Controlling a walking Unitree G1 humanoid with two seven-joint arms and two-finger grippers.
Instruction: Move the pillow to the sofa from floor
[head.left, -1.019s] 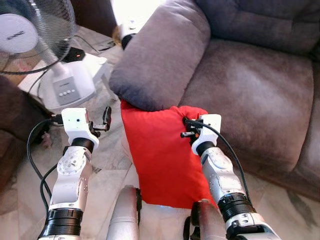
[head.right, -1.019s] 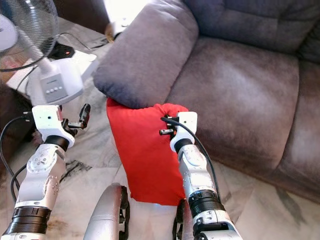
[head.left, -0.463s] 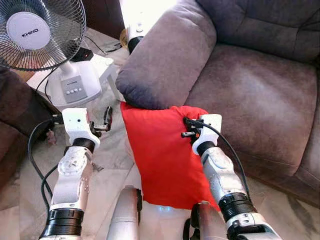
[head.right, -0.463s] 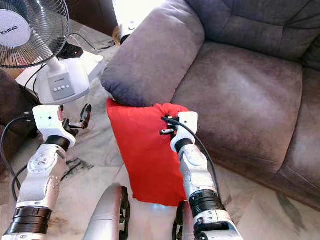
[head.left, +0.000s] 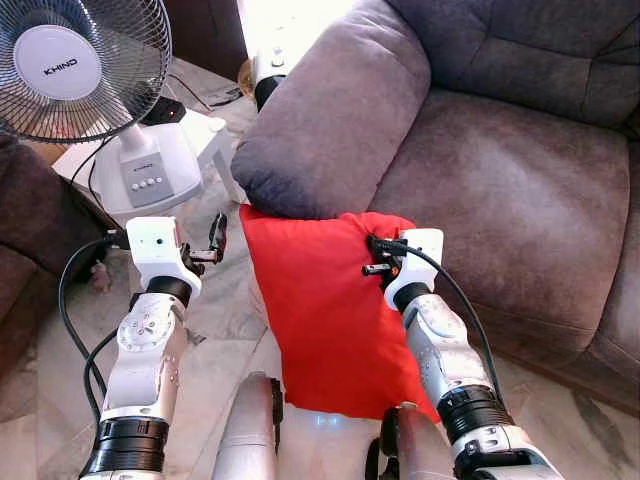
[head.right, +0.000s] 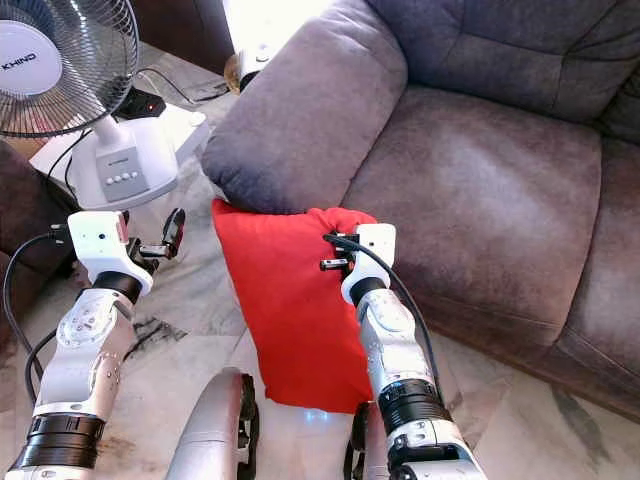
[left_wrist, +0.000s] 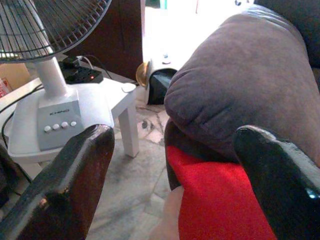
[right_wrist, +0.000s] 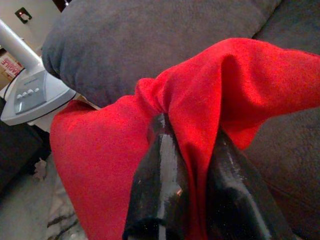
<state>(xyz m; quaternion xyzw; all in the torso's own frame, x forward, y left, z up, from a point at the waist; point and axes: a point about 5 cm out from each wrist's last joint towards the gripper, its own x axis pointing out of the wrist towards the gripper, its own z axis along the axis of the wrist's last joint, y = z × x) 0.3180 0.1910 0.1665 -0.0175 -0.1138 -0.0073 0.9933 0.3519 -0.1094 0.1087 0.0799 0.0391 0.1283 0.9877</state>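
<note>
The right gripper (right_wrist: 192, 165) pinches a fold of the soft red fabric pillow (head.left: 325, 310) between its nearly closed fingers, holding it against the grey upholstered sofa (head.left: 500, 170) below the armrest. The left gripper (left_wrist: 172, 165) is spread wide, empty, beside the pillow's edge.

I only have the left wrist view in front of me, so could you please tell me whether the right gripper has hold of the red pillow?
Observer: Yes. The right gripper is shut on a pinched fold at the upper right corner of the pillow.
Operator: Thank you. Is the pillow on the sofa seat yet?
Observer: No. It hangs in front of the sofa, its top against the armrest and its lower edge near the floor.
Operator: And where is my left gripper relative to it?
Observer: The left gripper is open, just off the pillow's left edge, not touching it.
</note>
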